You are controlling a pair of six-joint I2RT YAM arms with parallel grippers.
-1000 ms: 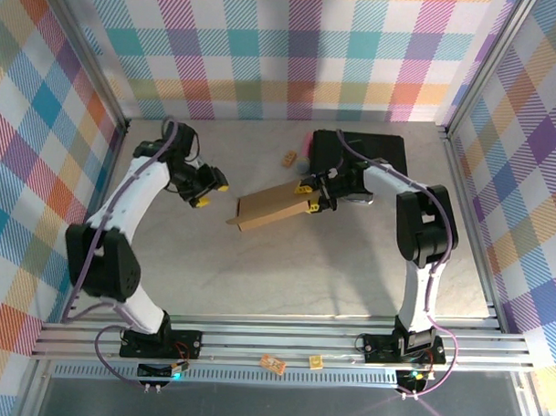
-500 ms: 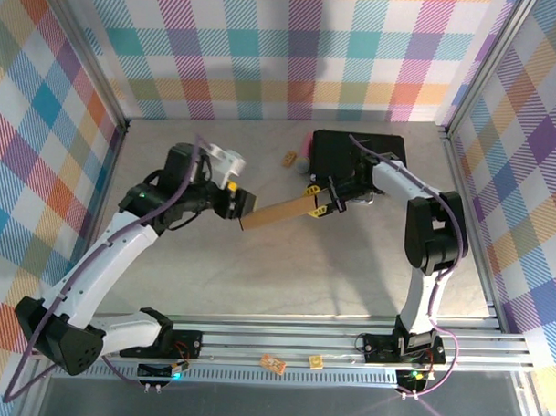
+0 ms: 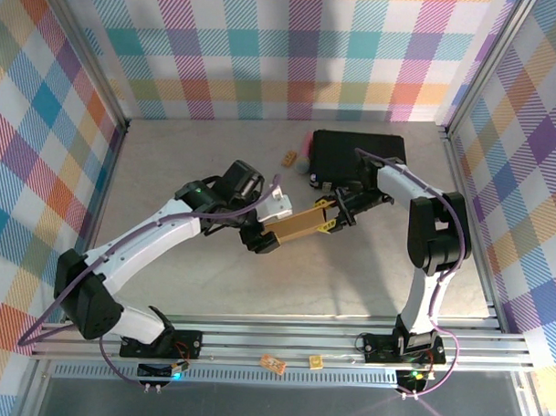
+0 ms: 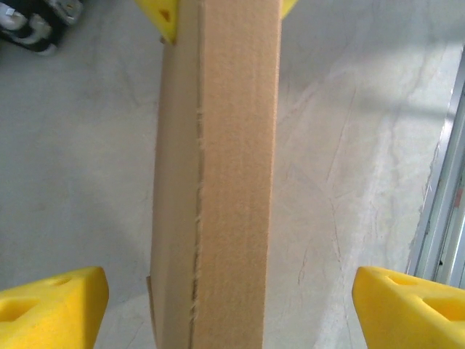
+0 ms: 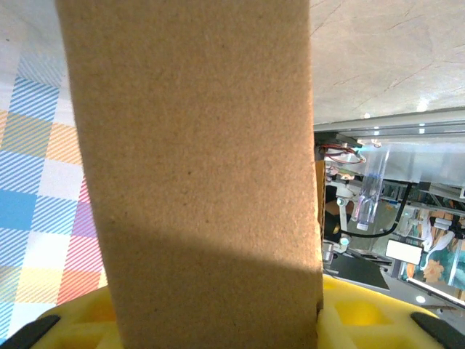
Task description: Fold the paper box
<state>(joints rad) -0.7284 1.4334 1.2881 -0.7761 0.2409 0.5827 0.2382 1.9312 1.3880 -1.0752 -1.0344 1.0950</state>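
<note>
The paper box (image 3: 298,225) hangs over the middle of the table (image 3: 184,287), in front of the black case (image 3: 357,156), as a long narrow brown cardboard strip slanting between my two arms. My right gripper (image 3: 331,213) is clamped on the far end; in the right wrist view the cardboard sits down between its yellow pads (image 5: 356,320). My left gripper (image 3: 263,239) stands wide at the near end. In the left wrist view its fingertips (image 4: 51,305) flank the strip on both sides, well apart from it, and hold nothing. I judge the material to be light and fairly stiff along its flat panels, yet weak at the creases: a ragged scored line runs down the strip (image 4: 232,182), and the sheet will likely hinge there under light pressure. The surface is matte and fibrous, so I expect little slip against foam pads. Too much clamping force can crush the corrugation or set a false crease. The recommended hold is across a flat panel just beside a crease, never on the crease itself and never on a thin tab. With one end gripped, I expect the free end to sag or twist, so I support it before loading a flap.
</note>
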